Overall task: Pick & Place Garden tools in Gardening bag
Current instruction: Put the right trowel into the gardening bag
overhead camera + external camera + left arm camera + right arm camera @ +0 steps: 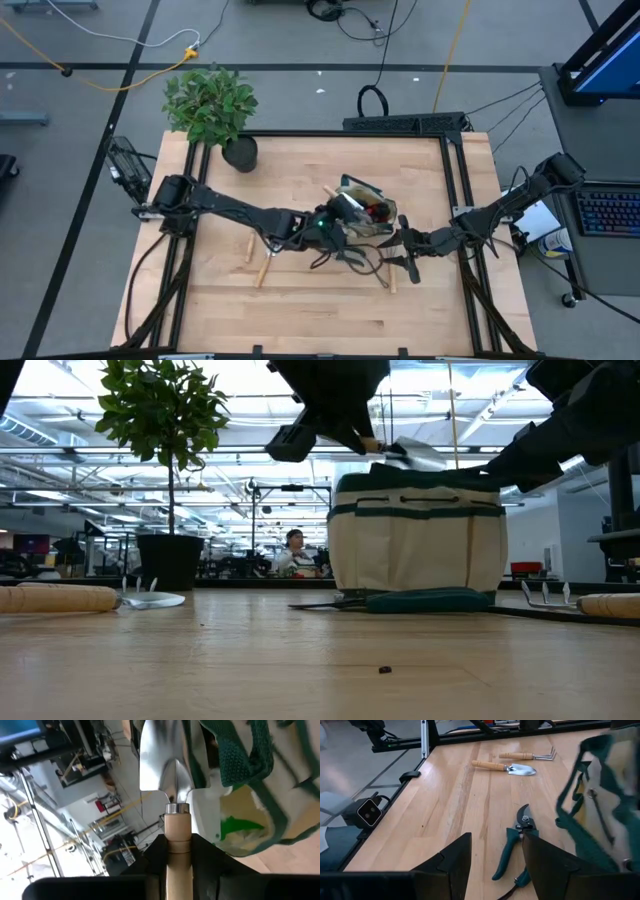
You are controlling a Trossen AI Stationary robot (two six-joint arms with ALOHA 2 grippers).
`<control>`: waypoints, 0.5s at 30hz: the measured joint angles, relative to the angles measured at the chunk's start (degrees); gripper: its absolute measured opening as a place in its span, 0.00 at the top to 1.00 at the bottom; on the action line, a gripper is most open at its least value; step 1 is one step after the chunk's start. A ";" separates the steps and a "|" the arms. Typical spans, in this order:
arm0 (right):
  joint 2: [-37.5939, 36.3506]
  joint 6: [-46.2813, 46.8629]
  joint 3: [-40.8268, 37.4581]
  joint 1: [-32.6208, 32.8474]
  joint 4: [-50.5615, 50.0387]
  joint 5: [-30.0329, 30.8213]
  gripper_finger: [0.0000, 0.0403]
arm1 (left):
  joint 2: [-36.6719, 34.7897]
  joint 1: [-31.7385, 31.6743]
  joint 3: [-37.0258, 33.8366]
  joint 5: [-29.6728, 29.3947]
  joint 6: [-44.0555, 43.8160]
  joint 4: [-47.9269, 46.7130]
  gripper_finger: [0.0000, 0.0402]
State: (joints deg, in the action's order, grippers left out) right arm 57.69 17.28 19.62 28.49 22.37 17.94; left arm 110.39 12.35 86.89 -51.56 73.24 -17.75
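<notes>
The gardening bag (375, 212) stands upright on its base at the table's middle, tan with green trim (415, 540). My left gripper (177, 842) is at the bag's left rim, shut on a wooden-handled trowel whose silver blade (162, 760) points over the opening. Something green (237, 827) lies inside the bag. My right gripper (497, 847) hovers open to the right of the bag, above green-handled pruning shears (515, 845) that lie flat on the table. Another trowel (505, 767) and a fork (527, 755) lie flat left of the bag. My left gripper pinches the trowel's wooden handle (177, 827) between its two fingers, close to the metal collar at the blade end. The fingers run along the handle, coming from the table's left and slanting a little downward. The trowel is lifted clear, its blade (410, 452) just above the bag's rim.
A leafy plant in a black pot (238, 152) stands at the far left of the table. A further wooden-handled tool with tines (600, 603) lies near the right arm. Bare wood stretches along the near edge (320, 320). Black frame rails (455, 180) border the table.
</notes>
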 joint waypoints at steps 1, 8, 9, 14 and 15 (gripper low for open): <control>0.00 0.00 0.00 0.00 0.00 0.00 0.58 | 0.00 -0.30 0.00 0.02 -0.04 -0.02 0.84; 0.00 0.00 0.00 0.00 0.02 0.01 0.58 | 0.00 -0.57 0.00 -0.88 -1.07 0.66 0.84; 0.00 0.00 0.00 0.00 0.02 0.00 0.58 | -0.09 -0.36 0.00 -1.92 -1.33 1.17 0.84; 0.00 -0.11 0.00 0.00 0.00 0.00 0.58 | -0.63 0.07 -0.02 -4.71 -1.51 1.15 0.84; 0.00 -0.11 0.00 0.00 0.02 0.02 0.58 | -0.57 0.07 -0.02 -4.73 -1.69 0.63 0.84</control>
State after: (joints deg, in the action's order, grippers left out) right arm 57.69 17.17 19.62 28.49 22.39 17.96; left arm 109.81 12.43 86.87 -56.29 71.56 -17.12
